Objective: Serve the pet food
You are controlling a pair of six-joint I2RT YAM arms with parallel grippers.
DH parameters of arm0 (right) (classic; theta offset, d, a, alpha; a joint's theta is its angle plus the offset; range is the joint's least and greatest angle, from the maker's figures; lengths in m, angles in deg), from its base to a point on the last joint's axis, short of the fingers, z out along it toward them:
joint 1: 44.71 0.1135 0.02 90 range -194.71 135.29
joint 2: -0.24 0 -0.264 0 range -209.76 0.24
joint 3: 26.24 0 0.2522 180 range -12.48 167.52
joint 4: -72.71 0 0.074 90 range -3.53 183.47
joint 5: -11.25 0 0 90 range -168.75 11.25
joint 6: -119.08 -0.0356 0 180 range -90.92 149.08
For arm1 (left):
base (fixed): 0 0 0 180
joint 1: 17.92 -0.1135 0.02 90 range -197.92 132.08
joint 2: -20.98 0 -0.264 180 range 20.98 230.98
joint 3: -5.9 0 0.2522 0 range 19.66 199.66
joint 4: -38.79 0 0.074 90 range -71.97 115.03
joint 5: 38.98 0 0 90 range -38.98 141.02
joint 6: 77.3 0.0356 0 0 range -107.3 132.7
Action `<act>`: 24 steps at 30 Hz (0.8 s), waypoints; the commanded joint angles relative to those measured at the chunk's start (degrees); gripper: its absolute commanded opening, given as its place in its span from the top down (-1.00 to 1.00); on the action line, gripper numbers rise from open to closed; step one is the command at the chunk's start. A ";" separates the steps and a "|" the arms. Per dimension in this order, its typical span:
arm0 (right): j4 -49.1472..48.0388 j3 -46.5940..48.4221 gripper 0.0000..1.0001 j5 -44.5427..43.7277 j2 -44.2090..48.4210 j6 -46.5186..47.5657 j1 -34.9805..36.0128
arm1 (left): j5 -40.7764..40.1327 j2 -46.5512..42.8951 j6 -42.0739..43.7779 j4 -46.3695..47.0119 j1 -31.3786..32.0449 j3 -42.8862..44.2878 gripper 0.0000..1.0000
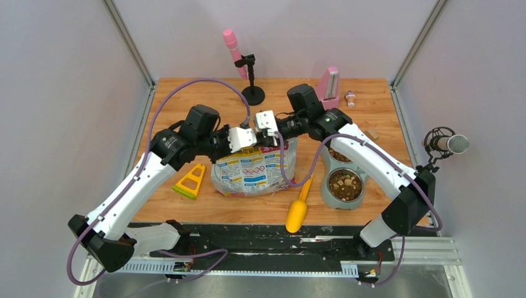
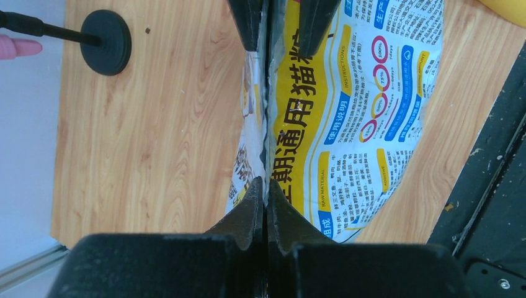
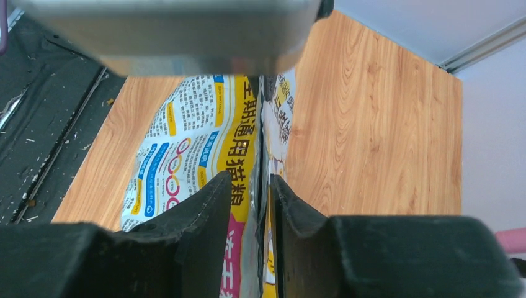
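Observation:
The printed pet food bag (image 1: 251, 171) stands upright mid-table. My left gripper (image 1: 250, 140) is shut on the bag's flattened top edge; in the left wrist view its jaws (image 2: 265, 186) pinch the seam of the bag (image 2: 347, 112). My right gripper (image 1: 260, 131) faces it from the other side. In the right wrist view its jaws (image 3: 250, 180) are open and straddle the same edge of the bag (image 3: 186, 155). Brown kibble (image 1: 345, 184) lies in the near cup of a grey double bowl (image 1: 325, 189). The bag's contents are hidden.
A yellow scoop (image 1: 298, 208) lies at the front edge beside the bowl. A yellow triangular piece (image 1: 191, 180) lies left of the bag. A pink microphone on a black stand (image 1: 251, 93) and a pink metronome (image 1: 330, 84) stand at the back.

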State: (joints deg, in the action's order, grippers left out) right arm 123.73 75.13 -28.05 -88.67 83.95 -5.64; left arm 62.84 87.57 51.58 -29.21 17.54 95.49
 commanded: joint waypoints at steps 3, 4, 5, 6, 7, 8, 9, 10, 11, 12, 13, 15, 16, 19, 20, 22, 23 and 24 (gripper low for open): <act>-0.69 2.66 0.95 -1.35 -0.91 2.70 1.53 | 3.13 -0.85 -1.78 5.02 -0.31 5.68 1.00; -0.69 2.59 1.00 -2.20 -0.96 2.77 1.57 | 3.17 -0.96 -1.82 4.98 -0.26 5.80 1.00; -0.69 2.59 1.00 -2.80 -1.04 2.60 1.62 | 3.40 -1.03 -1.82 4.90 -0.24 5.81 1.00; -0.66 2.58 1.00 -3.40 -1.08 2.34 1.67 | 3.49 -1.20 -1.80 4.83 -0.29 5.82 1.00; -0.60 2.68 1.00 -3.87 -1.05 2.07 1.75 | 3.55 -1.24 -1.79 4.82 -0.30 5.80 1.00; -0.49 2.73 1.00 -4.20 -1.09 1.90 1.83 | 3.60 -1.30 -1.78 4.74 -0.30 5.81 1.00; -0.29 2.65 1.00 -4.53 -1.05 2.02 1.96 | 3.51 -1.25 -1.83 4.82 -0.26 5.79 1.00; -0.26 2.64 1.00 -4.82 -1.04 2.05 2.17 | 3.49 -1.21 -1.95 4.83 -0.24 5.81 1.00; -0.25 2.60 1.00 -5.02 -1.16 2.01 2.23 | 3.48 -1.16 -1.95 4.84 -0.27 5.81 1.00; -0.33 2.71 0.92 -5.12 -1.32 1.85 2.38 | 3.44 -1.12 -2.07 4.97 -0.24 5.82 1.00; -0.34 2.69 0.69 -5.21 -1.50 1.82 2.53 | 3.53 -1.11 -2.14 5.00 -0.29 5.86 1.00; -0.30 2.53 0.34 -5.66 -1.91 2.11 3.01 | 3.97 -1.15 -2.33 4.97 -0.30 5.98 1.00; -0.32 2.47 0.28 -6.02 -2.15 2.35 3.17 | 4.28 -1.25 -2.40 4.94 -0.31 6.07 1.00; -0.34 2.65 0.33 -7.13 -3.09 2.70 3.53 | 4.70 -1.55 -2.46 5.21 -0.30 5.97 1.00; -0.34 2.91 0.46 -7.26 -3.38 2.63 3.55 | 4.97 -1.61 -2.37 5.18 -0.30 5.98 1.00; -0.39 3.21 0.94 -6.96 -3.46 2.53 3.47 | 5.07 -1.64 -2.43 5.40 -0.31 5.84 1.00; -0.41 3.25 1.00 -6.65 -3.35 2.46 3.45 | 4.98 -1.57 -2.46 5.39 -0.31 5.82 1.00; -0.43 3.30 1.00 -6.28 -3.19 2.40 3.52 | 4.73 -1.52 -2.59 5.55 -0.31 5.86 1.00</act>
State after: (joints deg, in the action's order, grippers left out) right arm 124.16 76.20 -33.89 -90.85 85.76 -2.71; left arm 64.45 88.21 49.15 -30.52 16.95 96.65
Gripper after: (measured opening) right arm 0.037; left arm 0.009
